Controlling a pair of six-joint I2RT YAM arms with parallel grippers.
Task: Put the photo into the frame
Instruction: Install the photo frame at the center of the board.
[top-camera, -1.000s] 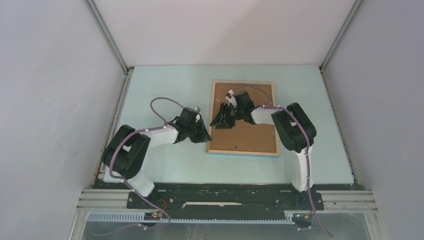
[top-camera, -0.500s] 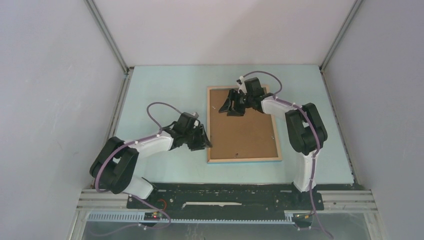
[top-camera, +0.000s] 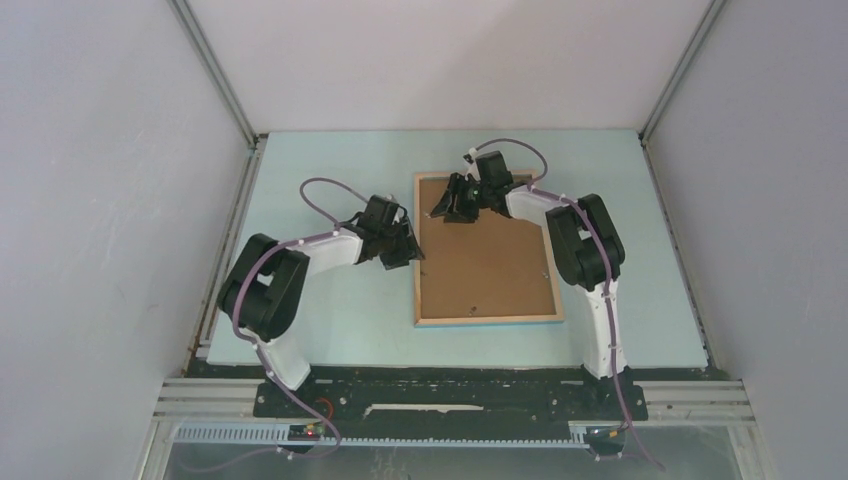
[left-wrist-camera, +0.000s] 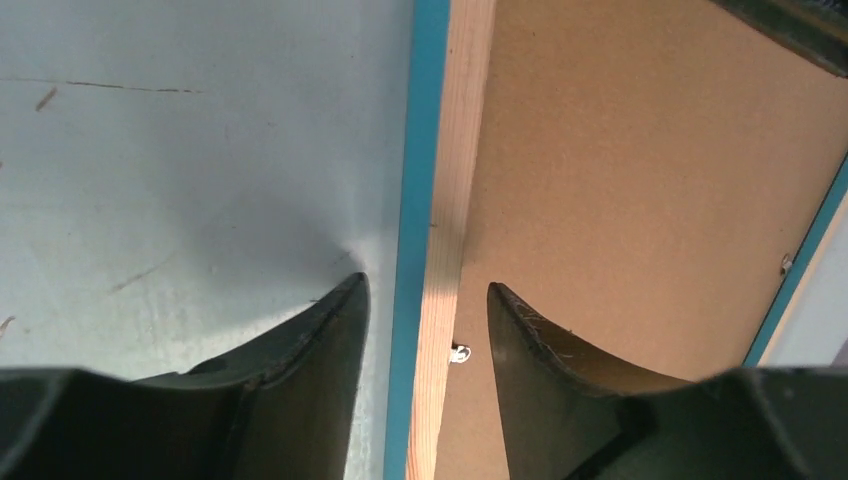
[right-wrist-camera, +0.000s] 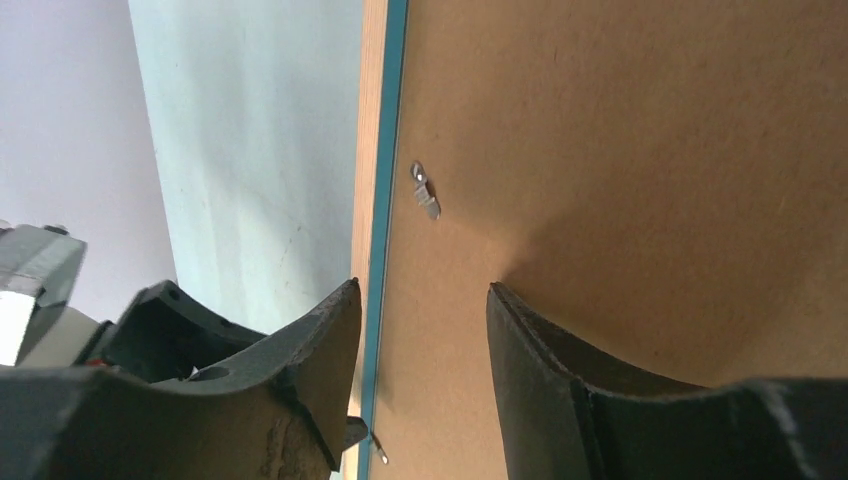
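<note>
The frame (top-camera: 488, 318) lies back up on the table, its light wood rails around a brown backing board (top-camera: 490, 260). My left gripper (top-camera: 408, 252) stands open at the frame's left side. In the left wrist view it (left-wrist-camera: 425, 290) straddles the wood rail (left-wrist-camera: 455, 150) without touching it, a small metal tab (left-wrist-camera: 459, 352) just inside. My right gripper (top-camera: 443, 208) hangs open over the board's far left corner. In the right wrist view it (right-wrist-camera: 421, 288) stands above the backing board (right-wrist-camera: 620, 150), beside the blue-edged rail (right-wrist-camera: 373, 150) and a metal tab (right-wrist-camera: 427, 192). The photo is out of view.
The pale blue table (top-camera: 330, 180) is walled by grey panels on the left, right and back. A second metal tab (right-wrist-camera: 378, 450) shows near my right gripper's left finger. Purple cables loop over both arms.
The frame has been squared up from a slight tilt. My right gripper moved to the board's far left corner. My left gripper opened wider and moved along the frame's left rail.
</note>
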